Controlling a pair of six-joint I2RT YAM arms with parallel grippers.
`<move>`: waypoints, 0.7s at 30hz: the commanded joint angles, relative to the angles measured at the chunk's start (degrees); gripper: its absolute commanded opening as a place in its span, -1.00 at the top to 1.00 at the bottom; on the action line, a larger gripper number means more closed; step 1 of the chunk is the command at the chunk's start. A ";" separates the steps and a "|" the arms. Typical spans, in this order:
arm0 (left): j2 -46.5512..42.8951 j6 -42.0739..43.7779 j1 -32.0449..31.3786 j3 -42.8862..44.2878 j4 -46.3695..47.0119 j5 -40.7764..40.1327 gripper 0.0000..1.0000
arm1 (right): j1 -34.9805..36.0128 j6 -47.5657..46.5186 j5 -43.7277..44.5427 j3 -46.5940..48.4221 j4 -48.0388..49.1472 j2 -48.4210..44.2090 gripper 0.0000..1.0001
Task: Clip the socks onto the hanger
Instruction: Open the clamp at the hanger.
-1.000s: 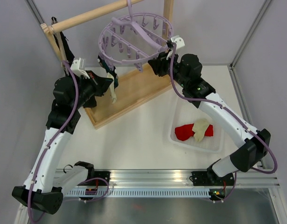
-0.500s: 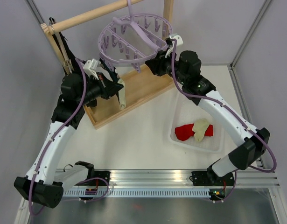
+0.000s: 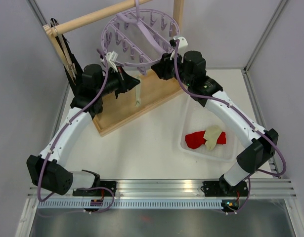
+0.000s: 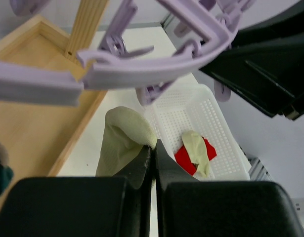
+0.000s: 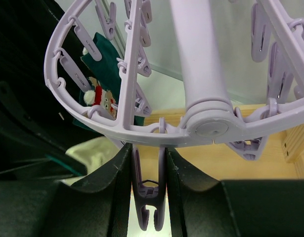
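Observation:
The lavender hanger point(image 3: 138, 37) hangs from the wooden rack, tilted. My right gripper point(image 3: 160, 63) is shut on one of its dangling clips point(image 5: 148, 197), squeezing the clip's top arms between both fingers. My left gripper point(image 3: 135, 87) is shut on a cream sock point(image 3: 137, 97), which hangs just below the hanger's near rim point(image 4: 156, 66). In the left wrist view the sock point(image 4: 123, 140) is pinched at its edge. A dark teal sock with a red-white pattern point(image 5: 103, 74) is clipped to the ring. A red sock point(image 3: 194, 140) and another cream sock point(image 3: 211, 136) lie in the white basket point(image 3: 218, 151).
The wooden rack's base tray point(image 3: 123, 109) sits under the hanger, with its top bar point(image 3: 92, 17) behind. A long black cloth point(image 3: 65, 55) hangs at the rack's left end. The basket point(image 4: 211, 111) is to the right of the rack.
My left arm has swung right and slightly down, carrying the cream sock from the rack's base to under the hanger's near rim. The right gripper and hanger shifted slightly left and back.

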 commanded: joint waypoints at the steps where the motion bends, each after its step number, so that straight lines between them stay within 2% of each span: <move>1: 1.22 -0.88 0.09 5.34 4.49 -4.18 0.95 | 0.45 -0.07 0.17 3.37 -1.27 0.35 0.45; 7: 3.59 -0.09 0.00 8.42 4.57 -8.32 0.95 | 0.45 -1.03 0.44 4.60 -2.42 0.70 0.26; 15: 4.65 1.23 0.00 10.09 3.70 -9.38 0.95 | 0.54 -2.44 1.05 8.11 -5.40 2.28 0.02; 21: 5.09 1.93 0.09 10.53 3.34 -9.29 0.95 | 0.45 -2.97 1.58 10.75 -6.90 3.77 0.00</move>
